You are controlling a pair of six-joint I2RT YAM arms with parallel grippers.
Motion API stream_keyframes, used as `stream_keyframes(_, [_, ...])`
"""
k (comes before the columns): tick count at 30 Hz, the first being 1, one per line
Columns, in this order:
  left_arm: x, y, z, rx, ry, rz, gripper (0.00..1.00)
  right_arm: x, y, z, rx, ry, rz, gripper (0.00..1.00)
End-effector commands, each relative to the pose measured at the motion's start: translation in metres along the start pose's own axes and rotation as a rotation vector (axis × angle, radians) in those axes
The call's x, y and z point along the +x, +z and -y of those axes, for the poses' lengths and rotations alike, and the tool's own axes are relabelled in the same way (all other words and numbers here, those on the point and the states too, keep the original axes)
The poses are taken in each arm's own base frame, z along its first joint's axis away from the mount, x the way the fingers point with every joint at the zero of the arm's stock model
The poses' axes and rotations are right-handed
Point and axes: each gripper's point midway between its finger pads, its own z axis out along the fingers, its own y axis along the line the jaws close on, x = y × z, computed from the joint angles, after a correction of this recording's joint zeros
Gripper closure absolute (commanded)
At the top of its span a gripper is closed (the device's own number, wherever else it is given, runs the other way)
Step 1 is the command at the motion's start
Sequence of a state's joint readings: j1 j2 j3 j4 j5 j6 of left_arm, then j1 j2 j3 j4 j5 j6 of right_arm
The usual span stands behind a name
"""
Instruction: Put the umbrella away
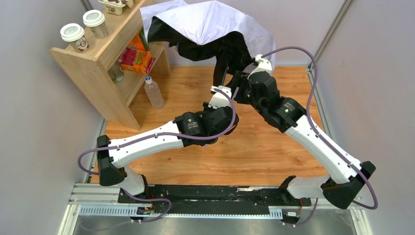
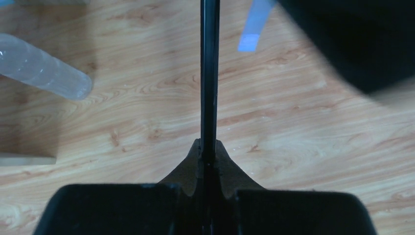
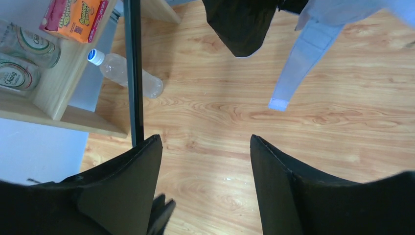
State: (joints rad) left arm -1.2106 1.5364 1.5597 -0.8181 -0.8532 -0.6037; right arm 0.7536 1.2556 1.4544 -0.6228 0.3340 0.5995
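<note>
The umbrella stands open at the back of the table, its pale lavender canopy up and the dark underside showing. My left gripper is shut on its thin dark shaft, which runs straight out from between the fingertips. My right gripper hangs open just beside it, over bare wood. The shaft passes outside its left finger. A pale strap dangles from the canopy.
A wooden shelf stands at the back left with two lidded cups on top and a snack box inside. A clear plastic bottle stands on the wooden table beside it. Grey walls enclose both sides.
</note>
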Motion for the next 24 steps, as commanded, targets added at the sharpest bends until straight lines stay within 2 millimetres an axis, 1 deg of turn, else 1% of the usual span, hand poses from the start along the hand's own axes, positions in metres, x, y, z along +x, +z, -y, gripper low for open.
stream_keyframes(1, [-0.026, -0.021, 0.01, -0.032, 0.025, 0.112, 1.0, -0.032, 0.015, -0.027, -0.076, 0.031, 0.102, 0.34])
stream_keyframes(3, [-0.025, -0.021, 0.016, -0.019, 0.037, 0.101, 1.0, -0.033, 0.018, -0.034, -0.125, 0.044, 0.103, 0.41])
stream_keyframes(4, [-0.02, -0.019, 0.018, -0.025, 0.055, 0.087, 1.0, -0.035, 0.018, -0.038, -0.151, 0.042, 0.108, 0.44])
stream_keyframes(5, [-0.022, -0.021, 0.02, -0.019, 0.054, 0.087, 1.0, -0.034, 0.018, -0.042, -0.173, 0.042, 0.108, 0.51])
stream_keyframes(6, [-0.019, -0.021, 0.024, -0.012, 0.08, 0.081, 1.0, -0.032, 0.017, -0.045, -0.196, 0.037, 0.103, 0.63])
stream_keyframes(7, [-0.02, -0.023, 0.025, -0.006, 0.089, 0.079, 1.0, -0.034, 0.016, -0.046, -0.221, 0.039, 0.113, 0.77])
stream_keyframes(8, [-0.018, -0.023, 0.028, 0.01, 0.093, 0.067, 1.0, -0.032, 0.017, -0.044, -0.241, 0.049, 0.11, 0.95])
stream_keyframes(9, [-0.017, -0.024, 0.029, 0.025, 0.092, 0.061, 1.0, -0.033, 0.016, -0.044, -0.269, 0.067, 0.116, 1.0])
stream_keyframes(10, [-0.017, -0.028, 0.032, 0.063, 0.089, 0.049, 0.96, -0.032, 0.014, -0.045, -0.324, 0.064, 0.123, 1.0])
stream_keyframes(11, [-0.015, -0.03, 0.032, 0.083, 0.082, 0.042, 0.88, -0.036, 0.008, -0.045, -0.366, 0.071, 0.148, 1.0])
stream_keyframes(12, [-0.01, -0.037, 0.032, 0.145, 0.077, 0.023, 0.69, -0.038, -0.003, -0.047, -0.434, 0.083, 0.168, 1.0])
stream_keyframes(13, [-0.02, -0.046, 0.031, 0.205, 0.037, 0.055, 0.58, -0.036, -0.009, -0.048, -0.494, 0.082, 0.179, 1.0])
stream_keyframes(14, [-0.003, -0.05, 0.041, 0.305, 0.037, 0.017, 0.39, -0.044, -0.019, -0.05, -0.552, 0.086, 0.221, 1.0])
stream_keyframes(15, [-0.02, -0.06, 0.037, 0.389, -0.066, 0.06, 0.33, -0.045, -0.026, -0.049, -0.596, 0.089, 0.245, 1.0])
stream_keyframes(16, [0.01, -0.059, 0.049, 0.503, -0.061, -0.019, 0.29, -0.045, -0.035, -0.052, -0.65, 0.088, 0.255, 1.0])
stream_keyframes(17, [-0.013, -0.076, 0.055, 0.661, -0.177, 0.021, 0.28, -0.048, -0.044, -0.054, -0.695, 0.095, 0.286, 1.0])
stream_keyframes(18, [0.008, -0.069, 0.054, 0.68, -0.194, -0.016, 0.28, -0.045, -0.048, -0.052, -0.713, 0.102, 0.288, 1.0])
stream_keyframes(19, [-0.009, -0.075, 0.049, 0.72, -0.275, 0.04, 0.28, -0.048, -0.056, -0.055, -0.752, 0.104, 0.303, 1.0])
stream_keyframes(20, [0.003, -0.074, 0.052, 0.748, -0.269, 0.026, 0.28, -0.047, -0.062, -0.056, -0.779, 0.108, 0.313, 1.0])
stream_keyframes(21, [0.0, -0.074, 0.05, 0.752, -0.284, 0.039, 0.28, -0.047, -0.065, -0.056, -0.792, 0.116, 0.326, 1.0])
stream_keyframes(22, [0.003, -0.072, 0.049, 0.744, -0.284, 0.023, 0.28, -0.046, -0.067, -0.055, -0.804, 0.119, 0.336, 1.0])
stream_keyframes(23, [0.008, -0.067, 0.047, 0.727, -0.27, 0.004, 0.33, -0.043, -0.062, -0.051, -0.776, 0.124, 0.321, 1.0])
stream_keyframes(24, [0.005, -0.065, 0.043, 0.707, -0.269, 0.006, 0.38, -0.038, -0.051, -0.042, -0.699, 0.127, 0.283, 1.0])
